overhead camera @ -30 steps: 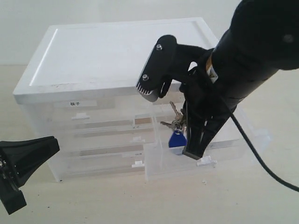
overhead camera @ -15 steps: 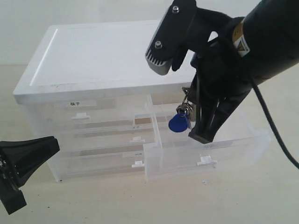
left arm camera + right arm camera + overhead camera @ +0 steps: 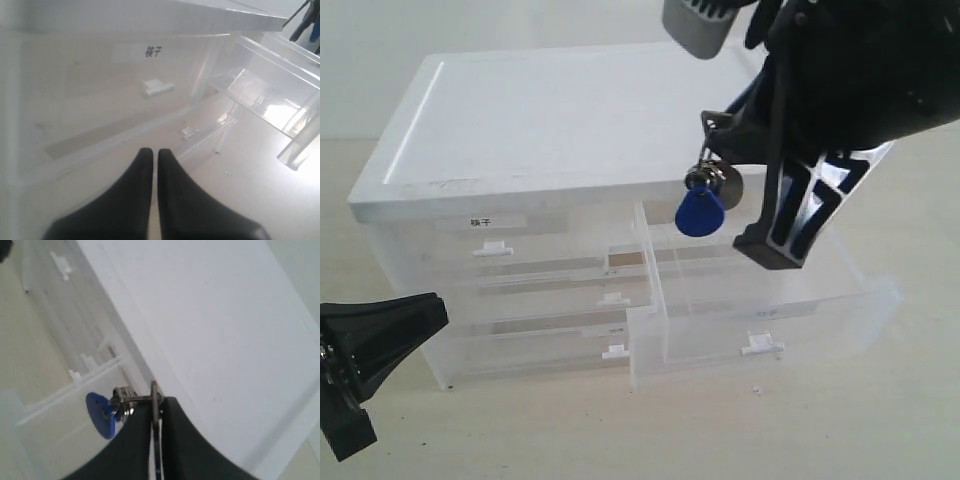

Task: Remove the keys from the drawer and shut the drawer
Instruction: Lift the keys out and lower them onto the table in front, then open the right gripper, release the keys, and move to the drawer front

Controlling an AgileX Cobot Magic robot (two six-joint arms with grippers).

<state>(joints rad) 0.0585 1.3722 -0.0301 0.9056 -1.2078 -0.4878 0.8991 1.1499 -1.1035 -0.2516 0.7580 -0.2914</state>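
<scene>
The keys (image 3: 704,196) hung in the air above the open drawer (image 3: 820,318), clear of its walls and touching nothing below. The blue fob (image 3: 700,214) dangled lowest, with the ring and silver keys bunched just above it. In the right wrist view, the keys (image 3: 118,406) were pinched at the ring between the two fingertips. The right end effector (image 3: 772,248) was clamped tight on the keys, its fingers pointing downward to the right of the fob.

The drawer stood pulled well out toward the near side at the right of the cabinet (image 3: 570,110). Its small white tab handle (image 3: 762,347) faced near, and nothing could be seen inside. The remaining drawers sat pushed in, one at upper left bearing a label (image 3: 490,222) with black characters.

The left end effector (image 3: 390,330) sat at the near left, well above the tabletop (image 3: 650,430) and apart from the cabinet. In the left wrist view, the left end effector (image 3: 151,153) had its fingers brought together with only a thin gap, holding nothing.
</scene>
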